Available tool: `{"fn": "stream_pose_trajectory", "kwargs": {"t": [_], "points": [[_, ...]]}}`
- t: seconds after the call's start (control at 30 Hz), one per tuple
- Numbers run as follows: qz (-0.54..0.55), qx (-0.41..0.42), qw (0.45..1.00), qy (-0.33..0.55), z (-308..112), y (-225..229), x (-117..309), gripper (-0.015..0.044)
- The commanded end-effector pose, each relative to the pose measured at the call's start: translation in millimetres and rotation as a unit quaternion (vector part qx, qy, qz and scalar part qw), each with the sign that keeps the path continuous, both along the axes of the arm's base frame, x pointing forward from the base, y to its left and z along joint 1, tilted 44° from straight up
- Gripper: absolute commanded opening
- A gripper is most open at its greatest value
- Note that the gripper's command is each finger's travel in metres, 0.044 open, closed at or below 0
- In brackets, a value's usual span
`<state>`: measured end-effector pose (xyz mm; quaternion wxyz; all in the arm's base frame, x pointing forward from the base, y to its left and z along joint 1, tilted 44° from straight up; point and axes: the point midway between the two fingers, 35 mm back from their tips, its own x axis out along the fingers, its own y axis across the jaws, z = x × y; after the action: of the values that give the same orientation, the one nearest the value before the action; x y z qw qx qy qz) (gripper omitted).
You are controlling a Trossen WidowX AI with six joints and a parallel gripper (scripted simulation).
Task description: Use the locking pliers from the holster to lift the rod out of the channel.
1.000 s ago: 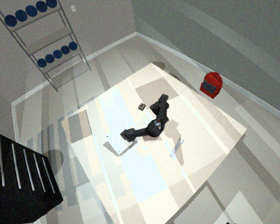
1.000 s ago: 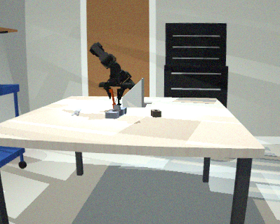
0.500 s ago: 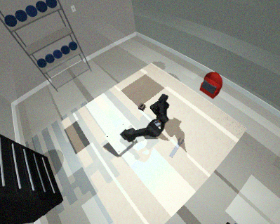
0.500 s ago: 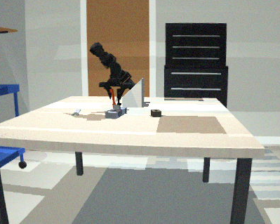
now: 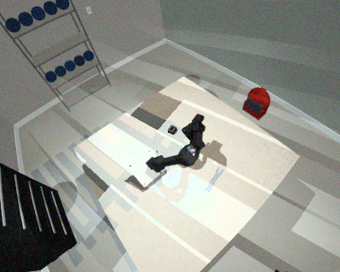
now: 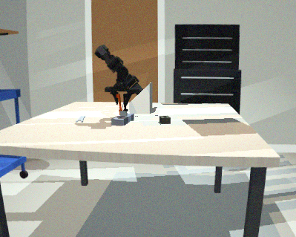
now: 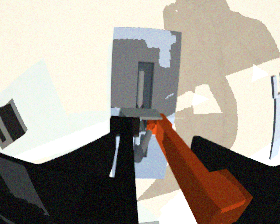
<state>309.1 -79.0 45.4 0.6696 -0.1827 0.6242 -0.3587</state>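
- The claw (image 6: pixel 121 105) (image 7: pixel 155 141) is grasping the pliers (image 6: pixel 119 101) (image 7: pixel 186 166) by their handles, I'd judge, above the block (image 6: pixel 119 121) (image 7: pixel 125 75).
- The rod (image 7: pixel 141 87) sits in the block's slot, its long axis running away from the claw; the visible stretch lies just past the jaws.
- Next, probably: settle the jaws around it before squeezing; off-line, they'd catch the slot's rim.
- The block sits well inside the table's (image 5: pixel 244 151) (image 6: pixel 138 154) (image 7: pixel 60 30) edges.
- Sunlight stripes the table; a black cabinet (image 5: pixel 24 223) (image 6: pixel 207 66) stands beyond its far edge.

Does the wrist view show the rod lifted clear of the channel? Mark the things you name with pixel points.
No, the rod (image 7: pixel 141 89) lies within the slot of the grey block (image 7: pixel 125 75).
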Motion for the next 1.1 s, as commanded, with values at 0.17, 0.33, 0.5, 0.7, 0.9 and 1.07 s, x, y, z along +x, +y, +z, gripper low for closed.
{"fn": "stream_pose_trajectory", "kwargs": {"t": [0.17, 0.33, 0.5, 0.7, 0.9, 1.07], "points": [[-0.003, 0.003, 1.000, -0.002, -2.6, 1.0, 0.7, 0.0243], [-0.003, 0.003, 1.000, -0.002, -3.0, 1.4, 0.8, 0.0236], [-0.003, 0.003, 1.000, -0.002, -3.5, 1.8, 1.0, 0.0229], [-0.003, 0.003, 1.000, -0.002, -3.9, 2.3, 1.1, 0.0221], [-0.003, 0.003, 1.000, -0.002, -4.4, 2.7, 1.3, 0.0213], [-0.003, 0.003, 1.000, -0.002, -4.4, 2.8, 1.3, 0.0213]]}}
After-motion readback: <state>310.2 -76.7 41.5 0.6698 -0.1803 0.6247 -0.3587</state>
